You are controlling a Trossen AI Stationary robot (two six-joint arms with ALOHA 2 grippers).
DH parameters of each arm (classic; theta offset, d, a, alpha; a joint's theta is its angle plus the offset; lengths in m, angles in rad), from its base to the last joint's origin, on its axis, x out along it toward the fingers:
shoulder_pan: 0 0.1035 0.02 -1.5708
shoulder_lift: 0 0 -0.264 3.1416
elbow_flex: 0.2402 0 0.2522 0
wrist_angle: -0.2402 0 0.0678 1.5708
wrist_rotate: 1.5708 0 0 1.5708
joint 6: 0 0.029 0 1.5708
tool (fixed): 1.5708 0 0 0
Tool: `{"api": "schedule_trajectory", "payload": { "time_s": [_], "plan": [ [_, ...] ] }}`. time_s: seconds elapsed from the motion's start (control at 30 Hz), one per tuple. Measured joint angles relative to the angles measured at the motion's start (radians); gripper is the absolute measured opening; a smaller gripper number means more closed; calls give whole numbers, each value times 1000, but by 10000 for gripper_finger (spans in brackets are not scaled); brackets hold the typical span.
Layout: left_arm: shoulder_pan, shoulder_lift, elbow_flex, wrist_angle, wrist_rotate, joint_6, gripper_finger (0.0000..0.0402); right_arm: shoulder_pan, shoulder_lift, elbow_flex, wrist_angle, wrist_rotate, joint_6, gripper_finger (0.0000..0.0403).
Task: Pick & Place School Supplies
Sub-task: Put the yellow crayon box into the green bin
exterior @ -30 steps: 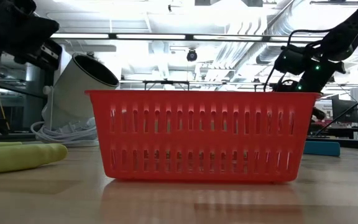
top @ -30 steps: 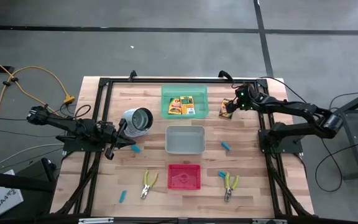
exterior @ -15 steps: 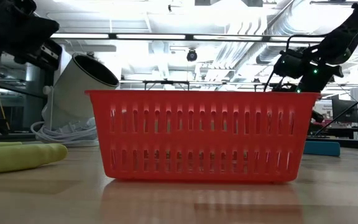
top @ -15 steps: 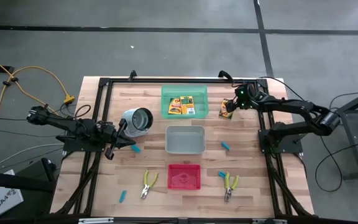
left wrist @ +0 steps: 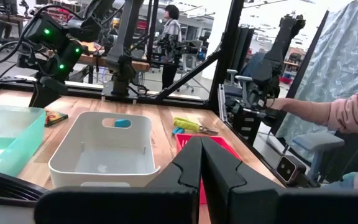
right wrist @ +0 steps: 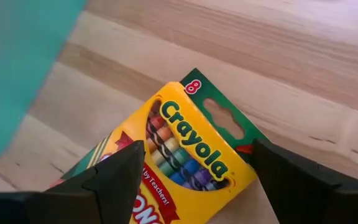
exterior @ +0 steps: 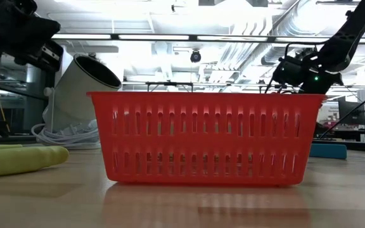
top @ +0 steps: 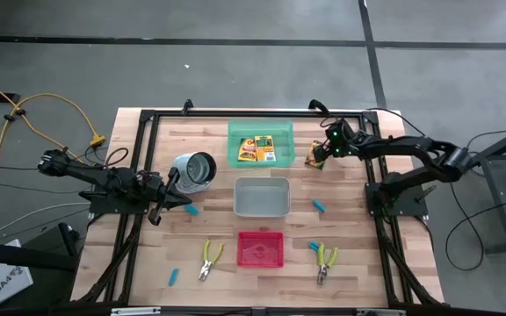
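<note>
1. A crayon box [right wrist: 185, 155] lies on the table between the open fingers of the right gripper [right wrist: 194, 168], not yet gripped. "Crayola" is printed on it in green letters on yellow, with an "8" on the green hang tab and "Teachers!" in small script. Coloured crayons show through its cut-out window.
2. In the high view this box [top: 316, 158] is at about 2 o'clock on the table [top: 358, 263], just beside the green tray [top: 235, 132] and under the right gripper [top: 322, 154].
3. Two more flat crayon boxes [top: 257, 149] lie side by side in the green tray; their print cannot be read.
4. The left gripper [top: 183, 203] is at 9 o'clock, its fingers [left wrist: 188, 171] pressed together with nothing between them, next to a round metal cup [top: 194, 170] lying on its side.
5. A light-blue piece [top: 192, 211] lies just beside the left fingertips; others lie at 3 o'clock [top: 320, 205], 5 o'clock [top: 314, 246] and 7 o'clock [top: 173, 276].
6. Two pliers with yellow-green handles lie at 7 o'clock [top: 208, 261] and 5 o'clock [top: 325, 262], flanking the slotted red tray [top: 244, 237].
7. The smooth grey tray [top: 240, 189] is at the centre, with rounded corners.
8. The table is of pale wooden planks.
</note>
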Motion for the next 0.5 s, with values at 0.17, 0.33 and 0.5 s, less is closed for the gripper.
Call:
{"api": "schedule_trajectory", "payload": {
  "time_s": [0.17, 0.33, 0.5],
  "plan": [
    [0, 0, 0, 0, 0, 0, 1, 21, -7, -1, -7, -40, 28, 290],
    [0, 0, 0, 0, 0, 0, 1, 32, -18, -2, -25, -40, 55, 290],
    [0, 0, 0, 0, 0, -9, 1, 32, -20, -2, -65, -8, 63, 266]
  ]
}}
